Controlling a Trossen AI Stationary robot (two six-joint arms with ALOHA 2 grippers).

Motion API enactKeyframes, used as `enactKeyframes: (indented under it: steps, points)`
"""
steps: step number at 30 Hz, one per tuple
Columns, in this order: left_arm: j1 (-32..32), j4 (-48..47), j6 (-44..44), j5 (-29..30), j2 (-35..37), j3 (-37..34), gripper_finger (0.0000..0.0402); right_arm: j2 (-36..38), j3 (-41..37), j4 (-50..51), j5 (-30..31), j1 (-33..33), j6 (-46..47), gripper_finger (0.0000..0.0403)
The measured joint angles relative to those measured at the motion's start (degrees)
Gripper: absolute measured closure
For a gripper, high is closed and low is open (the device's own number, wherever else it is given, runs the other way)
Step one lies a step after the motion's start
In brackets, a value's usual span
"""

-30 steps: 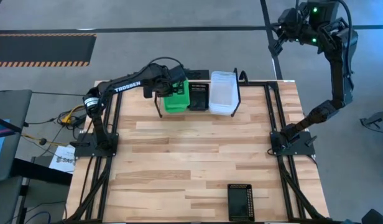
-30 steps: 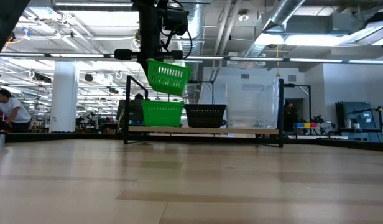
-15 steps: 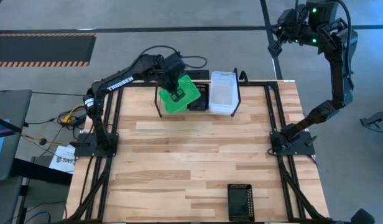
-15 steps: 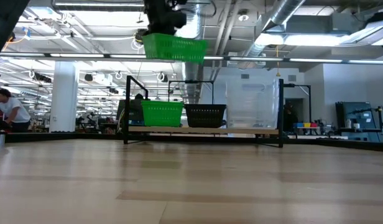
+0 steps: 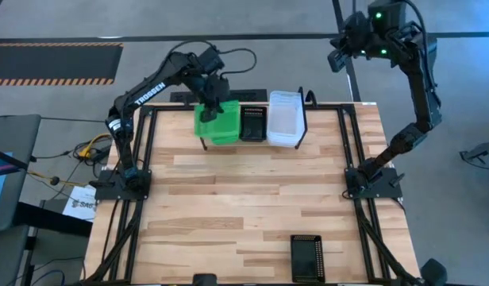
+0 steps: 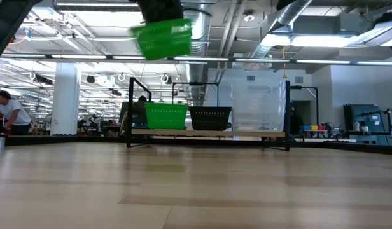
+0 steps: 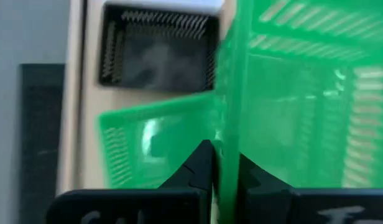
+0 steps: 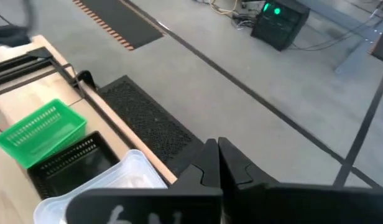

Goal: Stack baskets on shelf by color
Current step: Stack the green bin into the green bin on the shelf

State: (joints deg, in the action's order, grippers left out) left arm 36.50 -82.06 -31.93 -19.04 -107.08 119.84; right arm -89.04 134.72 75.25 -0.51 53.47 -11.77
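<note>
Left tool (image 7: 217,163) clamping green basket (image 6: 163,38) above shelf (image 6: 209,133), apparently empty.

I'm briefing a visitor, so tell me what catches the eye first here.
The bright green basket held high in the air by the left tool, shut on its wall, above the shelf at the table's far edge. Below it, another green basket, a black mesh basket and clear baskets sit in a row. A lone black basket lies at the near edge.
</note>
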Motion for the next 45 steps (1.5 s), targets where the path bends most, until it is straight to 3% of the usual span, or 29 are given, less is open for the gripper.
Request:
enactKeyframes:
  steps: [3, 6, 11, 13, 17, 19, 22, 26, 31, 37, 45]
  points:
    - [1.4, -1.8, -5.3, 3.9, -1.5, 0.0, 0.0402, -0.9, 0.0, 0.3, 0.9, -1.6, 0.4, 0.0403]
    - [1.4, 0.9, -1.6, 7.0, -3.6, 0.0, 0.0402, -2.0, 0.0, 0.4, 2.6, -3.0, 1.7, 0.0403]
    - [0.5, 9.9, 27.9, 13.1, -5.3, 0.0, 0.0401, -3.6, 0.0, 0.9, 7.6, -5.2, 0.2, 0.0403]
    - [-0.8, 12.5, 35.6, 15.9, -5.5, 0.0, 0.0401, -4.1, 0.0, 1.1, 11.0, -5.6, -2.0, 0.0403]
    - [-5.5, 14.6, 49.2, 29.8, -5.5, 0.0, 0.0401, -4.7, 0.0, 1.2, 17.9, -4.6, -7.6, 0.0403]
    - [-7.8, 13.1, 59.4, 37.9, -5.5, 0.0, 0.0401, -4.7, 0.0, 1.2, 18.5, -2.8, -11.3, 0.0403]
    - [-10.8, 10.2, 74.1, 44.8, -5.7, 0.0, 0.0401, -4.7, 0.0, 1.1, 18.4, 0.1, -15.4, 0.0403]
    - [-13.8, 8.4, 87.3, 46.2, -7.4, -0.3, 0.0401, -4.7, 0.0, 1.1, 14.2, 4.5, -18.1, 0.0403]
    - [-15.7, 2.3, 97.0, 46.6, -10.2, -0.3, 0.0402, -4.7, 0.0, 1.1, 7.7, 8.7, -19.0, 0.0403]
    - [-17.6, -7.7, 109.8, 53.3, -9.7, -0.4, 0.0401, -4.4, 0.0, 1.2, 3.3, 9.2, -18.7, 0.0403]
    - [-17.7, -7.9, 112.0, 52.3, -10.5, -0.4, 0.0401, -4.3, 0.0, 1.3, 1.8, 9.1, -18.8, 0.0403]
